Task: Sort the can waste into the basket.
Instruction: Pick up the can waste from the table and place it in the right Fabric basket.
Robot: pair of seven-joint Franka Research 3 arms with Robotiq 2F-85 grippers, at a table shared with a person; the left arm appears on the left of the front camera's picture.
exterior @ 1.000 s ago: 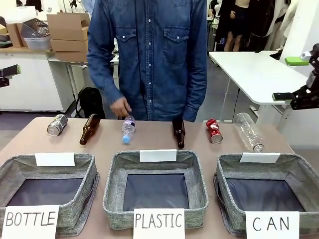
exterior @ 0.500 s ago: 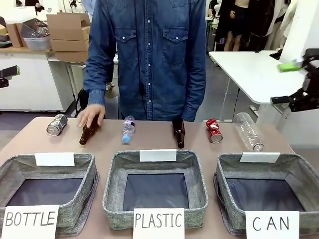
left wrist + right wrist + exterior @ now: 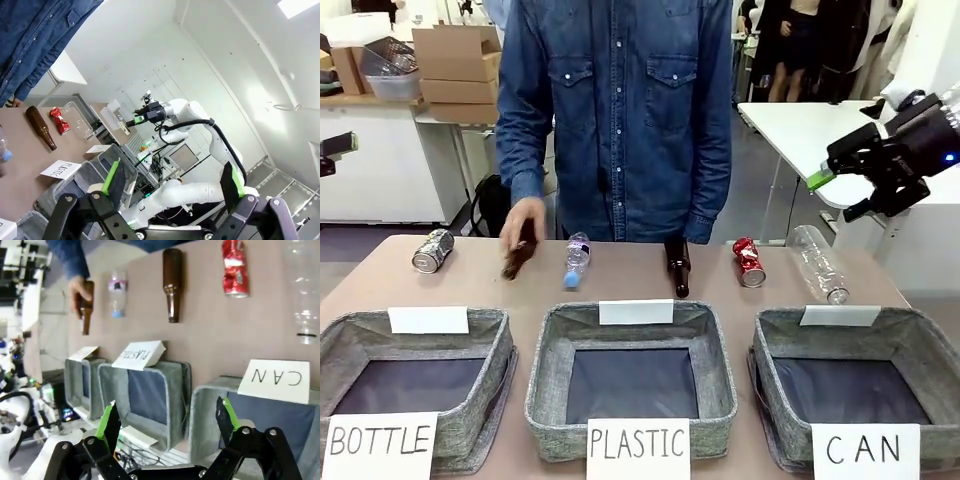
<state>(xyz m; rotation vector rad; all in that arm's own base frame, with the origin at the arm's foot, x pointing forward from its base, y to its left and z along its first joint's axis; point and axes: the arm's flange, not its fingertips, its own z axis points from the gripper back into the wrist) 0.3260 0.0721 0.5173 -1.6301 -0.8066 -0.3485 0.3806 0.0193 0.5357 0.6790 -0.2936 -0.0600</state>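
**Front view:** See right claw [image 3: 835, 195] up in the air off the worktop's [image 3: 880, 290] right edge, jaws spread wide, nothing between them. Red can [image 3: 749, 262] on its side by the far edge, right of middle, between brown bottle [image 3: 678, 267] and big clear bottle [image 3: 818, 264], touching neither. Silver-grey can [image 3: 432, 250] on its side near the far left corner. Person's hand [image 3: 523, 228] wrapped round second brown bottle [image 3: 515, 262], both blurred, between silver-grey can and small clear bottle [image 3: 577, 260]. Three baskets along the near edge: CAN basket [image 3: 920, 345] at the near right corner, PLASTIC basket [image 3: 545, 375] mid-edge, BOTTLE basket [image 3: 503, 345] at the near left corner. Both cans on the bare worktop, outside the CAN basket.

**Left wrist view:** Left claw [image 3: 171, 180] jaws wide apart, gripping nothing, aimed at wall and ceiling. Catches red can, brown bottle and big clear bottle lying on the worktop at picture left, with the right arm [image 3: 200, 112] raised farther off.

**Right wrist view:** Right claw jaws wide, nothing held, looking down across the worktop. Red can near the far edge, well apart from the claw. CAN sign [image 3: 274, 380] and that basket's rim sit nearer. Hand gripping second brown bottle toward the far left corner.
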